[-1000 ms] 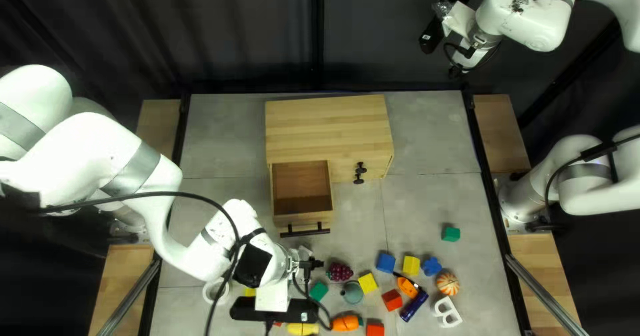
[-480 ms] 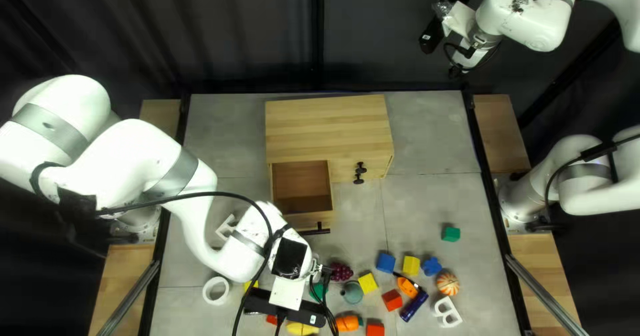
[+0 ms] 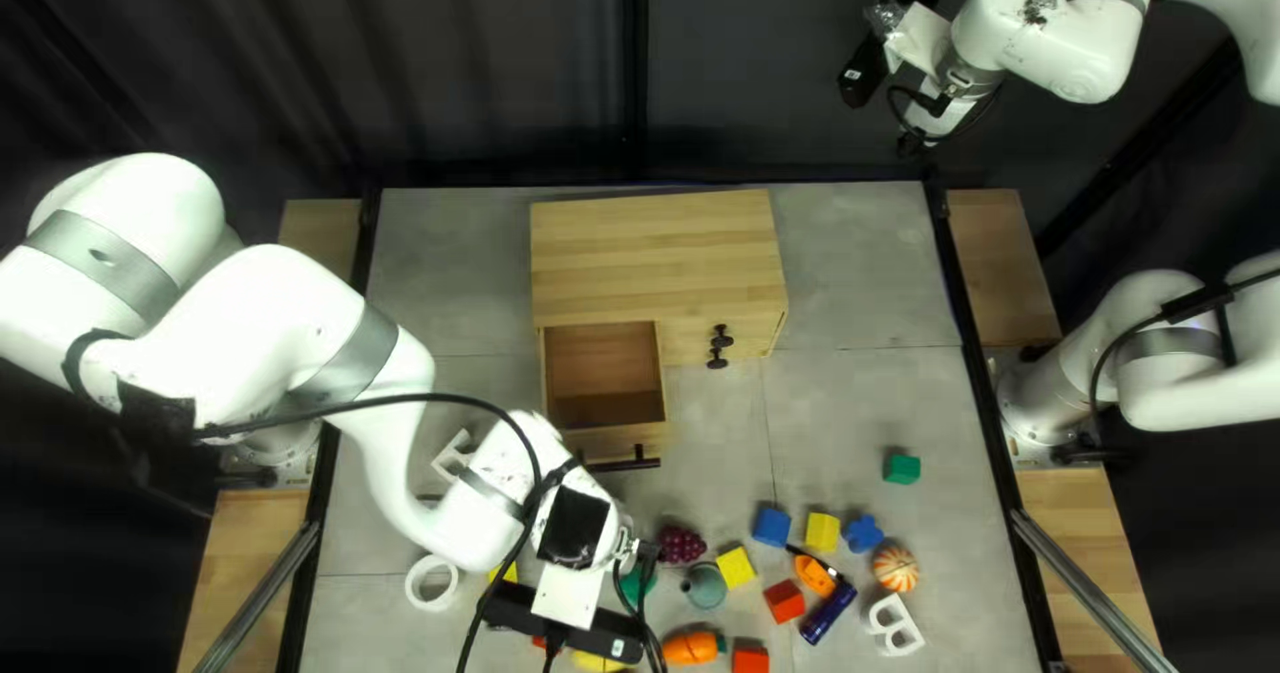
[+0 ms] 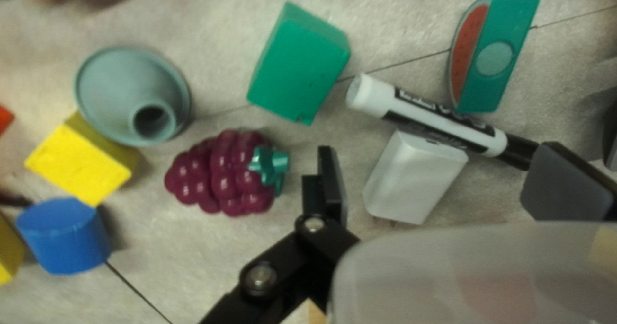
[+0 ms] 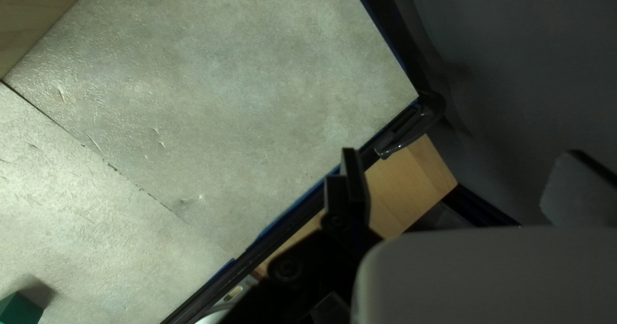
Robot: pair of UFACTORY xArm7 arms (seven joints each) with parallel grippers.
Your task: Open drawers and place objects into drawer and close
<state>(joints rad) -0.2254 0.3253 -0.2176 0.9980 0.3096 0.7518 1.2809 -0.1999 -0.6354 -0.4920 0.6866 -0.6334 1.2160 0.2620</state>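
The wooden cabinet [image 3: 654, 253] has its left drawer [image 3: 603, 369] pulled out, its inside bare. My left gripper [image 3: 646, 556] is over the toys in front of that drawer. In the left wrist view the left gripper [image 4: 445, 170] is open above a whitish block [image 4: 411, 181] and a white-and-black marker [image 4: 443, 122]; neither is held. Purple grapes [image 4: 225, 173] lie beside one finger, and a green block [image 4: 299, 64] and a watermelon slice [image 4: 498, 57] are ahead. My right gripper [image 3: 883, 22] is raised beyond the far edge; in its wrist view the right gripper [image 5: 461, 179] is open and empty.
Blue [image 3: 772, 526], yellow [image 3: 823, 530] and red blocks [image 3: 784, 601], an orange-striped ball [image 3: 895, 568] and a white letter B [image 3: 895, 625] lie right of the left gripper. A white ring [image 3: 431, 582] is near the left arm. Dark knobs [image 3: 720, 346] jut from the cabinet.
Over the last second my left arm has swung rightward past the drawer handle's front, uncovering the white ring; lately it has barely shifted. The right arm and the drawer have stayed still.
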